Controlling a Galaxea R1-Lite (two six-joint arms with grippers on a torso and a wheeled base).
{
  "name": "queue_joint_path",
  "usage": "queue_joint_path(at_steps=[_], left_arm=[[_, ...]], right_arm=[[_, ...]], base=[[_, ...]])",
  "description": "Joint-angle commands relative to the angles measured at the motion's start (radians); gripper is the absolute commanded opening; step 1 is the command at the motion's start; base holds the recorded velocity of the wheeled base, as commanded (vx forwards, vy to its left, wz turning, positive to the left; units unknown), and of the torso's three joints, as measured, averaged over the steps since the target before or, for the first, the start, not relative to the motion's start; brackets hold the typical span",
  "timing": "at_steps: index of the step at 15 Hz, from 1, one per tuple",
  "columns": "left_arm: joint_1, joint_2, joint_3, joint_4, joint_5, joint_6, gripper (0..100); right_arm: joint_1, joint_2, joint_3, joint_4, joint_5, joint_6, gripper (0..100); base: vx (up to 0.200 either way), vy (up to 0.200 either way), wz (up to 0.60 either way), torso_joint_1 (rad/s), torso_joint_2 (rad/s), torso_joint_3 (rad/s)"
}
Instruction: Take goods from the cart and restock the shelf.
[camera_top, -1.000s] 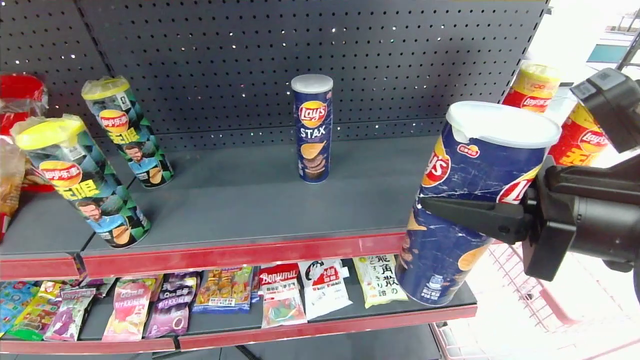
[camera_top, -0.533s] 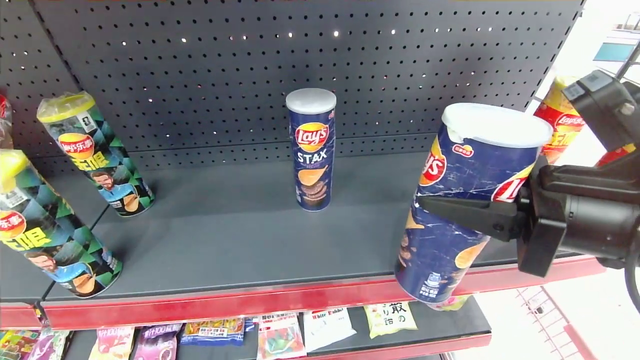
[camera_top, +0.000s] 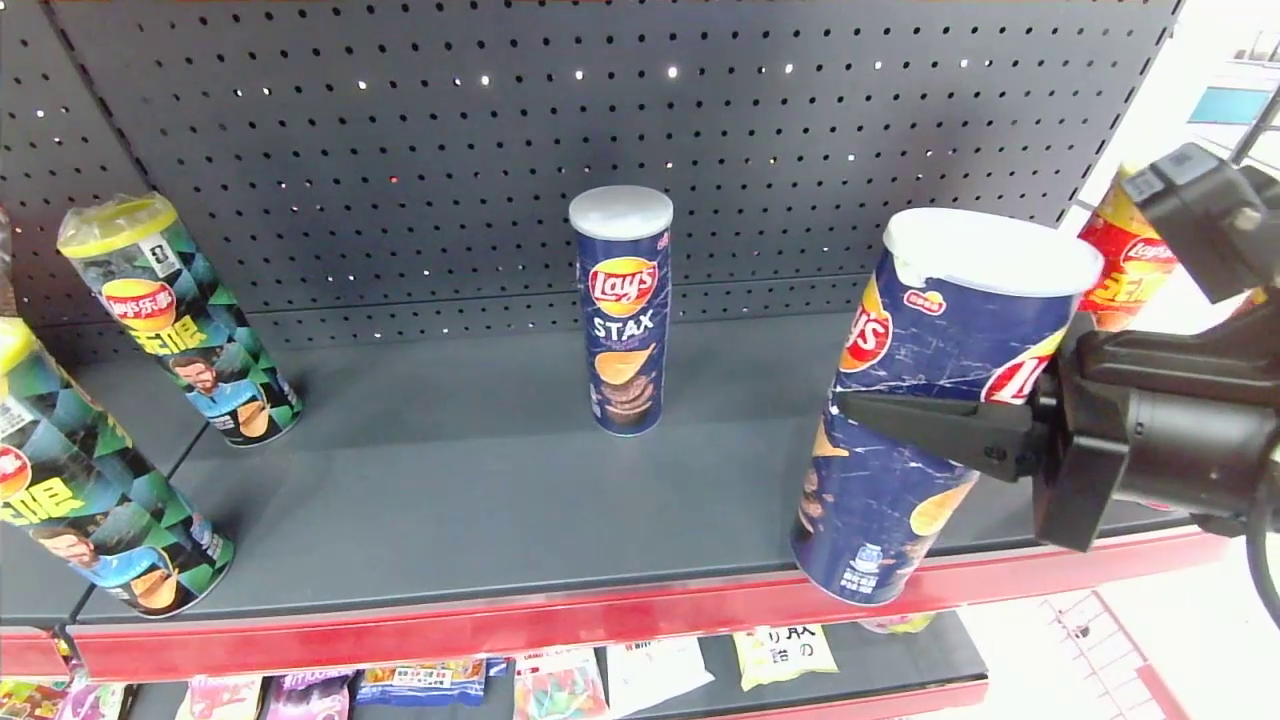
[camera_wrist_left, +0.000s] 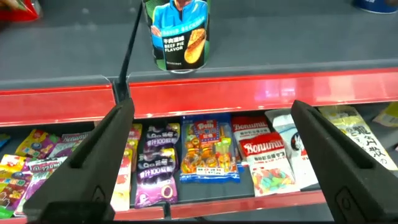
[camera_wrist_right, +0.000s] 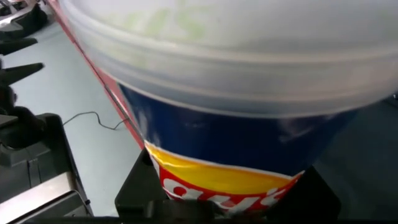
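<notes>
Risen to the shelf edge, the blue can, clenched in the right gripper, awaits placing; left gripper gapes empty

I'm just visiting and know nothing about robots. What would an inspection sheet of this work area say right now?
Surface: dark shelf with a red front lip.
Job's things: blue chip can, tilted, at the shelf's right front; second blue can upright mid-shelf.
Clutter: green cans at left; red-yellow can at right; snack bags on the lower shelf.
Grippers: right gripper shut on the blue chip can; left gripper open, holding nothing, facing the snack bags.
Cables: thin dark cable on the floor.
Surroundings: perforated back panel.
</notes>
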Motion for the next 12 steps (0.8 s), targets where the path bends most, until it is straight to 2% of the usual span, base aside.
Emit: queue_joint_path(at_steps=[1, 6, 8, 9, 10, 11, 12], left_arm=[[0.000, 0.001, -0.001, 0.000, 0.000, -0.001, 100], [0.000, 0.001, -0.001, 0.000, -0.002, 0.001, 100], [-0.002, 0.005, -0.001, 0.000, -0.011, 0.002, 100], [-0.002, 0.002, -0.001, 0.000, -0.052, 0.005, 100], [-0.002, 0.002, -0.001, 0.000, -0.081, 0.035, 100], [-0.002, 0.004, -0.001, 0.000, -0.087, 0.048, 100], [-0.002, 0.002, -0.001, 0.000, -0.089, 0.048, 100]], right_arm=[[0.001, -0.001, 0.001, -0.001, 0.001, 0.000, 0], [-0.002, -0.004, -0.001, -0.001, -0.008, -0.002, 0], [-0.007, -0.005, -0.001, -0.001, -0.051, -0.002, 0], [-0.015, -0.001, -0.002, -0.001, -0.083, -0.003, 0], [-0.030, 0.004, -0.007, -0.001, -0.128, -0.006, 0], [-0.035, 0.013, -0.011, -0.004, -0.178, -0.006, 0], [-0.036, 0.016, -0.013, -0.006, -0.231, -0.006, 0]], base=[[0.000, 0.000, 0.00, 0.000, 0.00, 0.000], [0.000, 0.000, 0.00, 0.000, 0.00, 0.000], [0.000, 0.000, 0.00, 0.000, 0.00, 0.000], [0.000, 0.000, 0.00, 0.000, 0.00, 0.000], [0.000, 0.000, 0.00, 0.000, 0.00, 0.000], [0.000, 0.000, 0.00, 0.000, 0.00, 0.000], [0.000, 0.000, 0.00, 0.000, 0.00, 0.000]])
